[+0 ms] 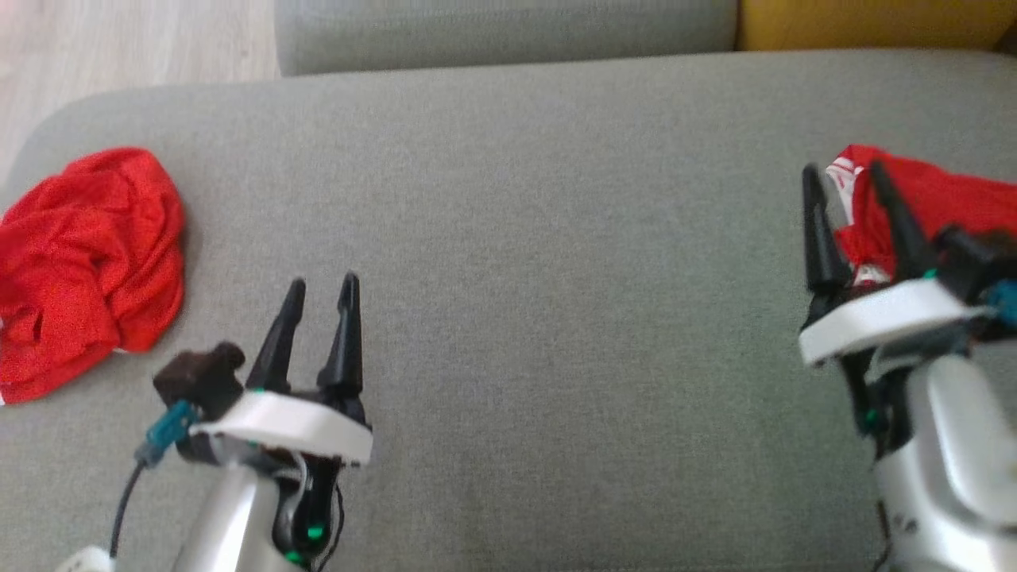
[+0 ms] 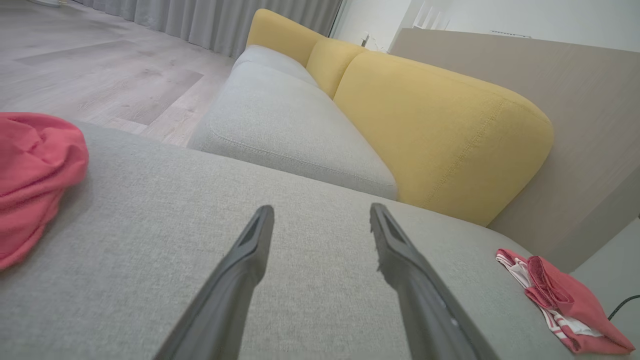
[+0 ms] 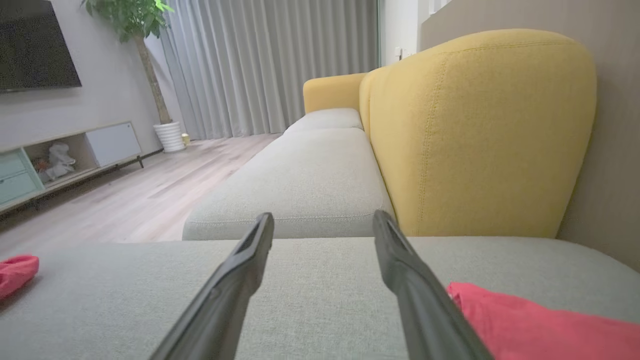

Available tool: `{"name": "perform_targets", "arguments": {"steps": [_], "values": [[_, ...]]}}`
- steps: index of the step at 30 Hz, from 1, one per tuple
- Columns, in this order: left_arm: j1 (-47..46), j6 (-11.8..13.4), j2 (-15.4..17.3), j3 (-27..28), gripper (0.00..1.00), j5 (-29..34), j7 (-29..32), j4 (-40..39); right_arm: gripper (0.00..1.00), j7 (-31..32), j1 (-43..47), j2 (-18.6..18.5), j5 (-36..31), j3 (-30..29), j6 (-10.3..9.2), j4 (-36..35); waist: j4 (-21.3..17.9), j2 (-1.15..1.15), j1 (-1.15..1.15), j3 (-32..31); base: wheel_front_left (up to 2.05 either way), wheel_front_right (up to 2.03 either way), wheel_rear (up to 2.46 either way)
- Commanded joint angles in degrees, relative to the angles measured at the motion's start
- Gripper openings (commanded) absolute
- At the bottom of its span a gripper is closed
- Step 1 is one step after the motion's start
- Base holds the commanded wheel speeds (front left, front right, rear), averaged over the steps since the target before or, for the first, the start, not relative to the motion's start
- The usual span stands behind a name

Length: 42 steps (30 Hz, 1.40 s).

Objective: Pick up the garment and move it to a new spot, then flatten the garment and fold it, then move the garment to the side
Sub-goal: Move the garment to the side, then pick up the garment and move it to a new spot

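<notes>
Head view: a wide grey seat cushion [image 1: 556, 238] spans the scene, with both arms rising from the near edge. The left tool [image 1: 324, 280] is at the near left with its two dark fingers spread apart, holding nothing and pointing to the far side. A crumpled red garment [image 1: 87, 262] lies bunched in a heap at the cushion's left end, near the left tool but apart from it. The right tool [image 1: 842, 168] is at the right with its fingers parted too. From this angle they overlap the left edge of a red garment with white trim [image 1: 945, 199], which lies at the cushion's right end.

In the right wrist view that trimmed garment lies flat on the cushion just to the right of the right finger, with bare grey fabric between the two fingers. Whether the finger touches the cloth cannot be told.

In the left wrist view a yellow backrest [image 2: 440, 135] rises beyond the cushion at the far right. A pale wooden floor [image 2: 100, 75] lies off the far left.
</notes>
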Motion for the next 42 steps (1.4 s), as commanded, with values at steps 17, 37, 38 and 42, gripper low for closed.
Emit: {"name": "perform_targets", "arguments": {"steps": [17, 37, 38, 42], "values": [[4.38, 1.0, 0.53, 2.67, 1.0, 0.06, -0.7, -3.23, 1.0, -8.44, 8.94, 5.47, -5.31, 0.6, 0.37, 0.01, -1.11, 0.0, 0.0, -3.61, 0.0, 0.0, 0.0], [3.64, 1.34, 0.53, 3.15, 1.0, -0.55, -0.7, -3.57, 1.0, -8.43, 9.19, 5.9, -3.96, 1.79, 0.37, -0.02, 2.02, 0.0, 0.0, -3.0, 0.0, 0.0, 0.0], [3.57, 1.38, 0.53, 3.17, 1.0, -0.58, -0.7, -3.59, 1.0, -8.37, 9.2, 5.9, -3.83, 2.02, 0.37, -0.02, 2.8, 0.0, 0.0, -2.96, 0.0, 0.0, 0.0], [3.27, 1.55, 0.53, 3.43, 1.0, -0.78, -0.7, -3.9, 1.0, -8.11, 9.27, 5.9, -3.66, 2.69, 0.37, -0.11, 6.69, 0.0, 0.0, -2.78, 0.0, 0.0, 0.0]]}}
